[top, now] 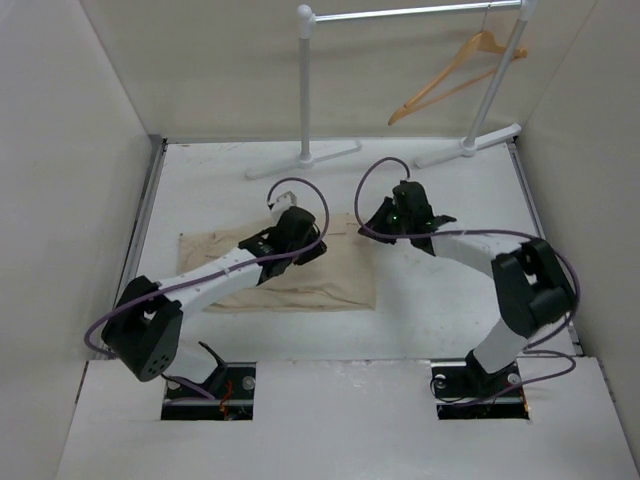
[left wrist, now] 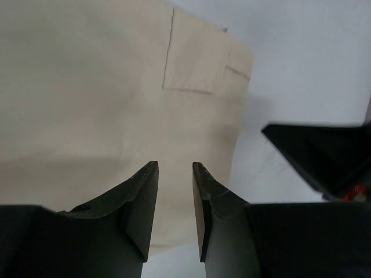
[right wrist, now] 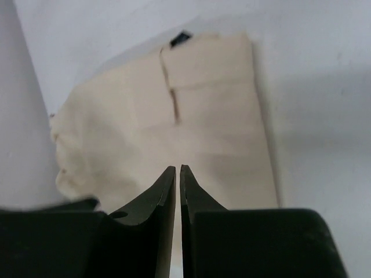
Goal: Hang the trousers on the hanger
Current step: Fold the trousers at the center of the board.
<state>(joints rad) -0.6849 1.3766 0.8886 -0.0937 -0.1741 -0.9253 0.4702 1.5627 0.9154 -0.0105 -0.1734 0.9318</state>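
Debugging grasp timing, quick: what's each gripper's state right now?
Left gripper: open, empty, above the trousers.
Right gripper: closed, holding nothing.

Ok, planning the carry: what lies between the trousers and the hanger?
In the top view: the right gripper, then bare table and the rail's foot.

Left arm (top: pixel 215 275) covers the trousers' (top: pixel 330 290) middle and upper edge from above. Hanger (top: pixel 450 80) hook too thin to trace onto the rail (top: pixel 400 14), whose right corner is cropped. Left wrist view crops the trousers left and top. Dark tag (right wrist: pixel 180 39) is blurred, unreadable.
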